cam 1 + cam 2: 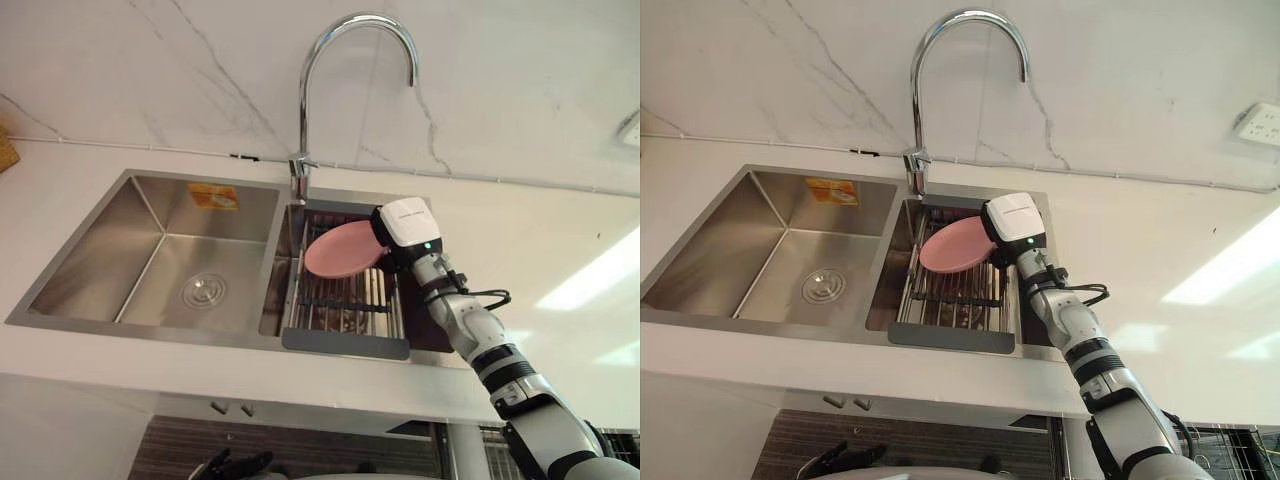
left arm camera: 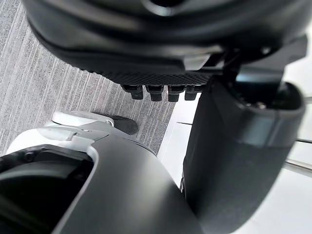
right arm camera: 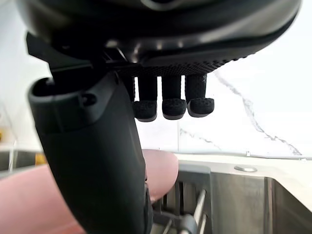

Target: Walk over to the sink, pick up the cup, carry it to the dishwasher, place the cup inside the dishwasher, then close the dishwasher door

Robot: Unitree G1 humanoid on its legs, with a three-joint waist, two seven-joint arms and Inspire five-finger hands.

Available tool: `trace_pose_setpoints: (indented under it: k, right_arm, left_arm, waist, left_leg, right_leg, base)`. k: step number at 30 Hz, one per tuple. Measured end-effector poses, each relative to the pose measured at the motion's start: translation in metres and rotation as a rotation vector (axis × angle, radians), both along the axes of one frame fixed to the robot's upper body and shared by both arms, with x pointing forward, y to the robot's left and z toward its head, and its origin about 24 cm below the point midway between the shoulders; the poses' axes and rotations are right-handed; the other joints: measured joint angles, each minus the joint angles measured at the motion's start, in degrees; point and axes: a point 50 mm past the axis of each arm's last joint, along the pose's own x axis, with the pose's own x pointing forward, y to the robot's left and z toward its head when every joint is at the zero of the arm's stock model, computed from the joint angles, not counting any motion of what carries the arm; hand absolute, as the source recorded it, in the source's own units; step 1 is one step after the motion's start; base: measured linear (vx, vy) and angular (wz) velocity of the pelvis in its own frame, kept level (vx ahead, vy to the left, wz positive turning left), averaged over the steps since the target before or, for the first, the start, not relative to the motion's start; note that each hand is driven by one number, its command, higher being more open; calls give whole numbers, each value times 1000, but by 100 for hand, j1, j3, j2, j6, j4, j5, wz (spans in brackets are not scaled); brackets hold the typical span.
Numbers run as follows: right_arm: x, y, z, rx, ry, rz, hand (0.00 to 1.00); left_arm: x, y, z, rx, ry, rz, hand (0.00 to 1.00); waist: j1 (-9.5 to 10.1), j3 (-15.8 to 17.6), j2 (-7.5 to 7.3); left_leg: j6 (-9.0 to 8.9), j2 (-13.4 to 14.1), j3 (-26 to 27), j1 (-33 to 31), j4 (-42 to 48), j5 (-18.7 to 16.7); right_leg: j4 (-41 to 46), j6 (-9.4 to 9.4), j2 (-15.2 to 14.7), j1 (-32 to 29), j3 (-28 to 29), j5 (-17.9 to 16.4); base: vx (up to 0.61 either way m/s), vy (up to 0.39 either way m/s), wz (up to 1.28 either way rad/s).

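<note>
A pink round cup (image 1: pixel 340 252), seen as a tilted disc, hangs over the dish rack (image 1: pixel 345 305) in the right basin of the steel sink (image 1: pixel 140 335). My right hand (image 1: pixel 405 228) reaches in from the right and is shut on the cup's right edge. In the right wrist view the thumb (image 3: pixel 92 161) lies across the pink cup (image 3: pixel 163 170) and the fingertips (image 3: pixel 173 108) curl above it. My left hand (image 1: pixel 235 465) hangs low below the counter edge with relaxed fingers (image 2: pixel 158 92), holding nothing.
A tall chrome faucet (image 1: pixel 305 100) arches over the divider between the basins. The left basin (image 1: pixel 200 290) holds only its drain and an orange label on its back wall. White counter surrounds the sink, with a marble wall behind. A wire rack (image 1: pixel 1225 445) shows below the counter at lower right.
</note>
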Motion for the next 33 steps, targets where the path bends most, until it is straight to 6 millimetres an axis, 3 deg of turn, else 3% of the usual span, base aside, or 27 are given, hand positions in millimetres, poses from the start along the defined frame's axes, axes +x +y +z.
trace_pose_setpoints:
  k: [7,11,19,26,33]
  right_arm:
    - [-13,-15,10,251,36,-38,100]
    - [-20,-18,13,277,61,-27,100]
    - [-27,-5,11,213,186,94,100]
    - [-35,4,22,138,158,164,100]
    - [-45,24,16,45,197,264,100]
  left_arm:
    - [-5,0,0,11,-2,28,100]
    - [-6,0,-1,8,0,41,100]
    - [-8,0,-1,8,7,44,100]
    - [-8,0,-1,8,9,45,100]
    - [-10,0,-2,11,15,48,100]
  waist:
    - [-86,16,26]
    - [-124,33,56]
    - [-171,27,80]
    - [-178,22,84]
    - [-189,6,87]
  left_leg:
    - [-8,12,75,25,7,-14]
    - [-33,35,191,47,49,-64]
    - [-58,100,287,50,87,-109]
    - [-66,99,295,52,88,-116]
    - [-68,102,306,54,93,-117]
  right_leg:
    - [0,-2,12,-6,82,1]
    - [0,-3,40,-14,186,5]
    - [0,-3,105,-38,276,5]
    - [-2,-3,103,-39,281,5]
    - [-11,-3,105,-39,292,5]
  base:
    - [-2,2,-4]
    - [-12,8,-16]
    - [-2,-4,-6]
    - [0,0,0]
    - [0,0,0]
